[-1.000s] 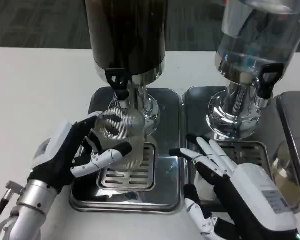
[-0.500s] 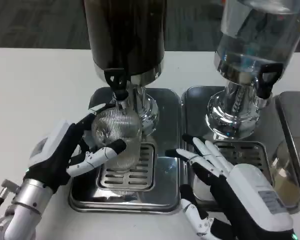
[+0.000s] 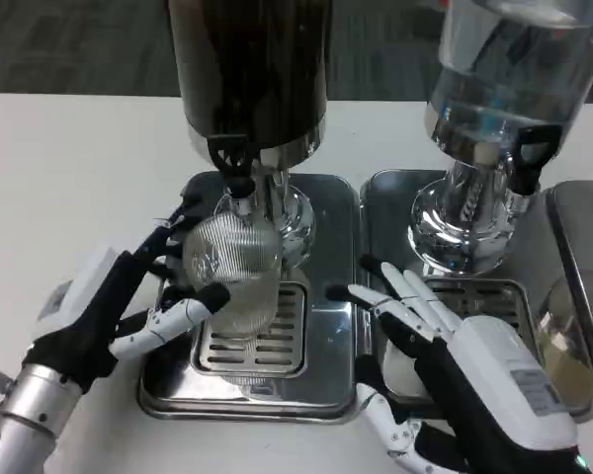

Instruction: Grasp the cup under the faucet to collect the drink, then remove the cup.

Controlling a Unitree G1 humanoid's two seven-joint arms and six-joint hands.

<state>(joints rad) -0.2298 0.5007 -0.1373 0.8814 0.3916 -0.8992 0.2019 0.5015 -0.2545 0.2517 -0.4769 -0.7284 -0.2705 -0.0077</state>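
One clear ribbed glass cup (image 3: 232, 272) stands upright on the slotted steel drip tray (image 3: 252, 346), its long axis vertical and its mouth pointing up to the black faucet (image 3: 235, 166) of the dark drink dispenser (image 3: 249, 69). We record our left hand (image 3: 128, 301) letting go of the cup and moving off, its fingers opening, the cup left standing on the tray. We record our right hand (image 3: 455, 370) hovering over the neighbouring tray, fingers spread wide, holding nothing, well apart from the cup. Behind the right hand stands a clear dispenser of water (image 3: 509, 79) on a chrome base.
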